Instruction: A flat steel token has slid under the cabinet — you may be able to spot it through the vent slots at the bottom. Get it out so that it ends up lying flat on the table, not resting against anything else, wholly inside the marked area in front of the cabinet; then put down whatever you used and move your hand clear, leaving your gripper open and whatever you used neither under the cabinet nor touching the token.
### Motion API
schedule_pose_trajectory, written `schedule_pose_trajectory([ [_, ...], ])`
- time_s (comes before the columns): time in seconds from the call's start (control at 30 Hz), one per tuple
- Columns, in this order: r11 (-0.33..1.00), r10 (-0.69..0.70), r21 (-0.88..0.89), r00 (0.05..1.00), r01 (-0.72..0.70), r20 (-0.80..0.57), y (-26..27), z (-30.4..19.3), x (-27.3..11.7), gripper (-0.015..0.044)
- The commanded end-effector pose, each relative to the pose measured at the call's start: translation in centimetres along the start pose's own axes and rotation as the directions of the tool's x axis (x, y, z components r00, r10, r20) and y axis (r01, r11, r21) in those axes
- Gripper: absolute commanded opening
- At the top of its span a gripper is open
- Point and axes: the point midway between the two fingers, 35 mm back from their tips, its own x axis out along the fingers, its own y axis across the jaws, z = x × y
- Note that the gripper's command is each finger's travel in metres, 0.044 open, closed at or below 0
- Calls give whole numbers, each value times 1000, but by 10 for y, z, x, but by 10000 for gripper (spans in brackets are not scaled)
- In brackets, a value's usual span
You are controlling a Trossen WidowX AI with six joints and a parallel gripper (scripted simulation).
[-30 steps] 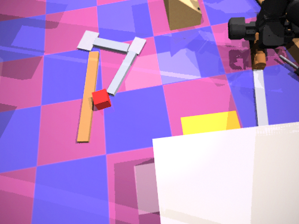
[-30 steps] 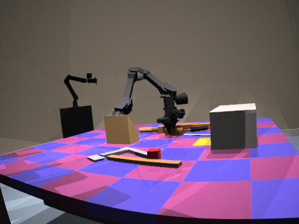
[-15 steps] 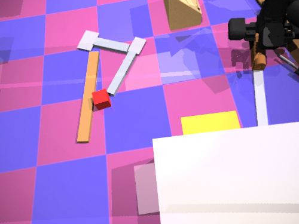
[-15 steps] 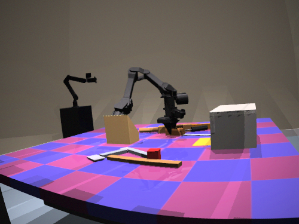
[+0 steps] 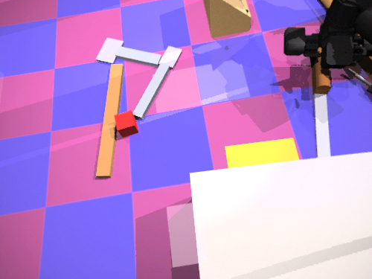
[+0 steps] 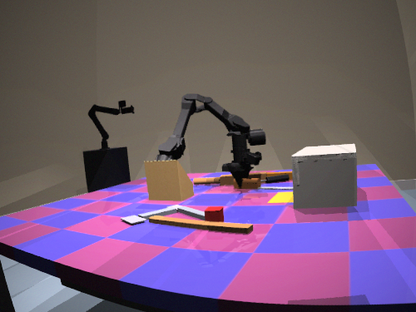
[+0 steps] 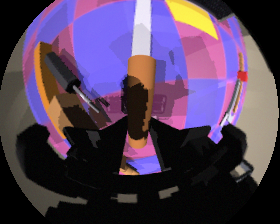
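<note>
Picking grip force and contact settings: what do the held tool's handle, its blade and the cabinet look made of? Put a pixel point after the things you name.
Handle [image 5: 322, 79] [image 7: 142, 67]: probably wood, smooth; orange-brown, rounded.
Blade [image 5: 322, 124] [image 7: 142, 30]: metal or plastic, unclear; pale grey, flat, evenly coloured.
Cabinet [image 5: 279, 212] [image 6: 324, 183]: painted board or metal, perhaps; plain whitish faces, no grain.

Red cube [image 5: 126, 123] [image 6: 214, 214] [image 7: 242, 76] beside an orange strip [image 5: 110, 120] [image 6: 200, 224]; tan wedge-shaped block [image 5: 230, 20] [image 6: 165, 180] well apart

Your arm [image 5: 344, 30] [image 6: 216, 108] is pretty much all black — chunky angular links with rounded joint housings; your gripper [image 6: 242, 179] [image 7: 138, 118] is the same black, fingers narrowing toward the tips; up by your wrist there's a stubby dark block sticking out sideways.
</note>
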Motion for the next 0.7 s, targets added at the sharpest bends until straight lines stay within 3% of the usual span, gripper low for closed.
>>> schedule_pose_trajectory([
  [0.0, 1000, 0, 3, 1000, 0, 1, 0, 7, 0, 0],
  [0.67, 1000, -1, 12, 1000, 1, 2, 0, 32, 0, 0],
])
